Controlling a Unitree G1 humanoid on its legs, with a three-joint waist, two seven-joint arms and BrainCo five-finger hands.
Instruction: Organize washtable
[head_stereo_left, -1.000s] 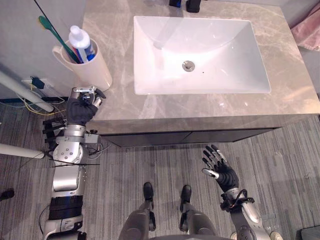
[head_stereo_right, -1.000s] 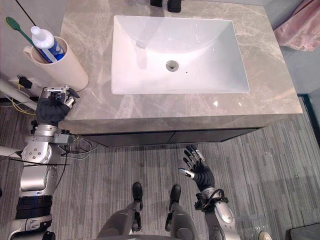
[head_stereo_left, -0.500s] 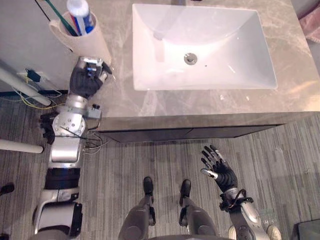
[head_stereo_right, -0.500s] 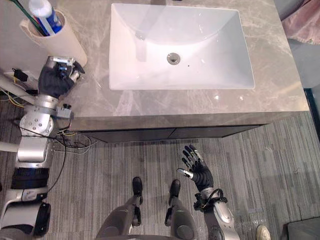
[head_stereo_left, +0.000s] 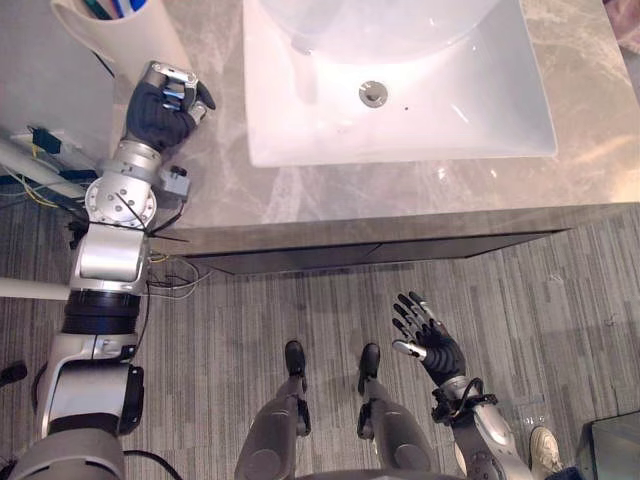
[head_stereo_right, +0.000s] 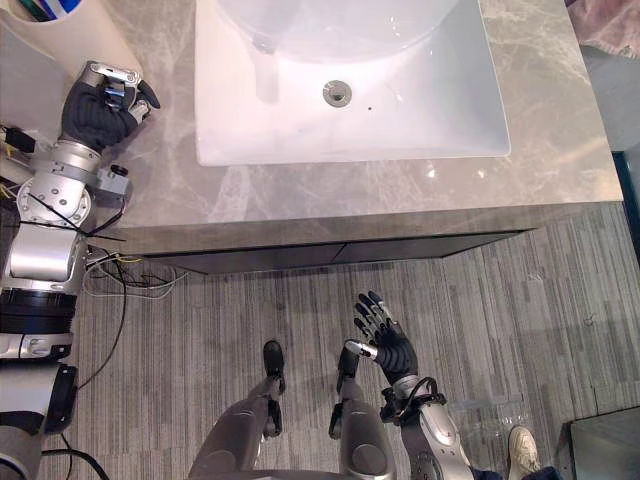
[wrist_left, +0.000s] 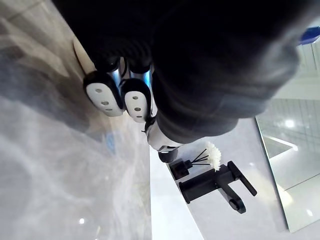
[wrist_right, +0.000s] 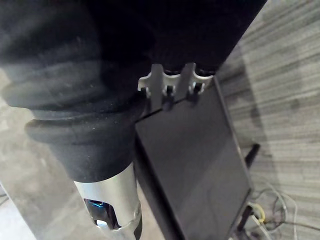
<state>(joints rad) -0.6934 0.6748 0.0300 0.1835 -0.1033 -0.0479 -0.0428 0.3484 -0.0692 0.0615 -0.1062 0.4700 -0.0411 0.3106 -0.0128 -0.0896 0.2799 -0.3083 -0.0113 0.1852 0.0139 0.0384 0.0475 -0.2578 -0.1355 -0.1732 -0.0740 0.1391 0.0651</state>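
Now: cup (head_stereo_left: 118, 30) stands on the counter's (head_stereo_left: 215, 170) far left corner, and my left hand (head_stereo_left: 160, 108) sits just beside it, fingers curled in a fist around nothing. Sink (head_stereo_left: 450, 110) is mid-counter. My right hand (head_stereo_left: 432, 345) hangs low over the floor (head_stereo_left: 560, 300), fingers spread.

Bright overhead light (sink (head_stereo_left: 420, 110) glaring white)

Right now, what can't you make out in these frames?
- Cup: its top and contents are cut off by the upper edge of both eye views.
- Left hand: whether it touches the cup. Its dark cover blocks the contact in the eye views and the left wrist view.
- Sink: its far rim is cut off by the upper edge of the eye views.
- Pink cloth: mostly past the top corner of the right eye view.
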